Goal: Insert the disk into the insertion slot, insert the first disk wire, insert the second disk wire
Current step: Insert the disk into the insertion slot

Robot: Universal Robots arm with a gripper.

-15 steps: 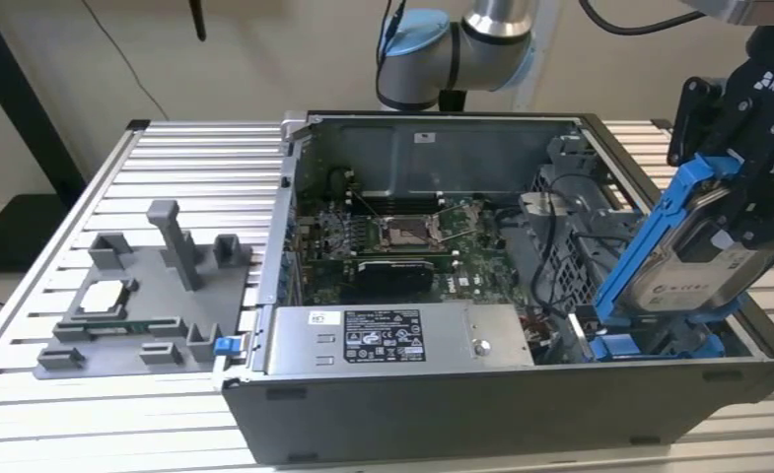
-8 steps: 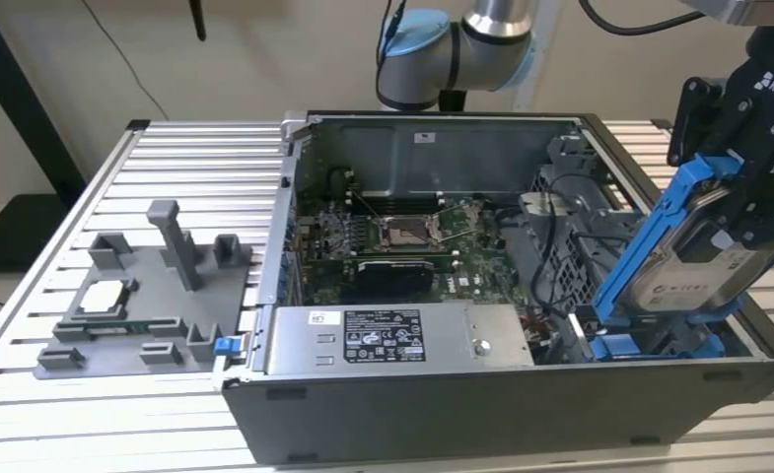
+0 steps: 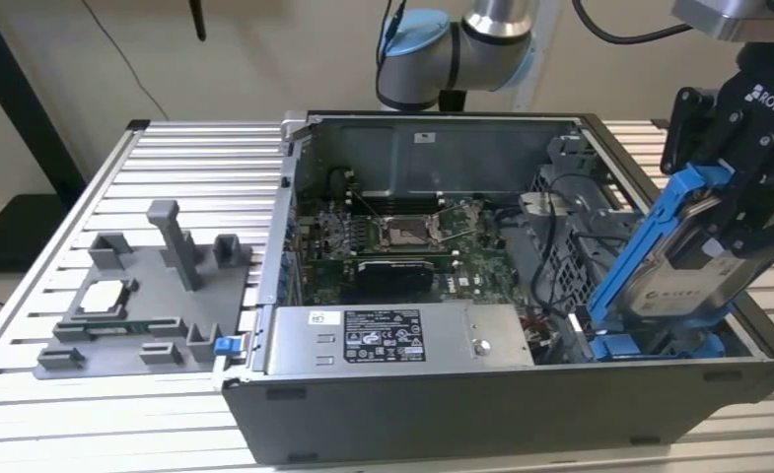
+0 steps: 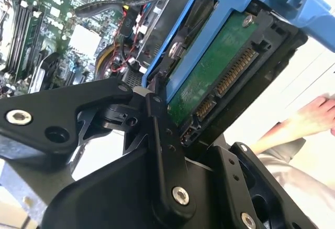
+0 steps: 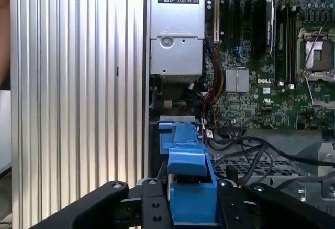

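Observation:
My gripper [image 3: 739,212] is shut on the disk [image 3: 676,271], a silver-grey drive with a white label in a bright blue carrier. The disk hangs steeply tilted over the open computer case's near corner on the exterior view's right. Its lower end reaches down to the blue tabs of the insertion slot [image 3: 657,345]. The second wrist view shows the disk's green circuit board and connector [image 4: 220,77] beside a black finger [image 4: 162,134]. In the first wrist view the blue carrier [image 5: 188,171] sits between my fingers. Black cables [image 3: 551,246] lie loose in the case; I cannot tell which are the disk wires.
A silver power supply [image 3: 400,335] lies along the case's front, the motherboard [image 3: 400,236] behind it. A perforated metal cage wall [image 3: 584,217] stands beside the slot. A grey fixture [image 3: 137,296] sits on the slatted table [image 3: 163,158]. A person's bare limb shows beyond the table's edge.

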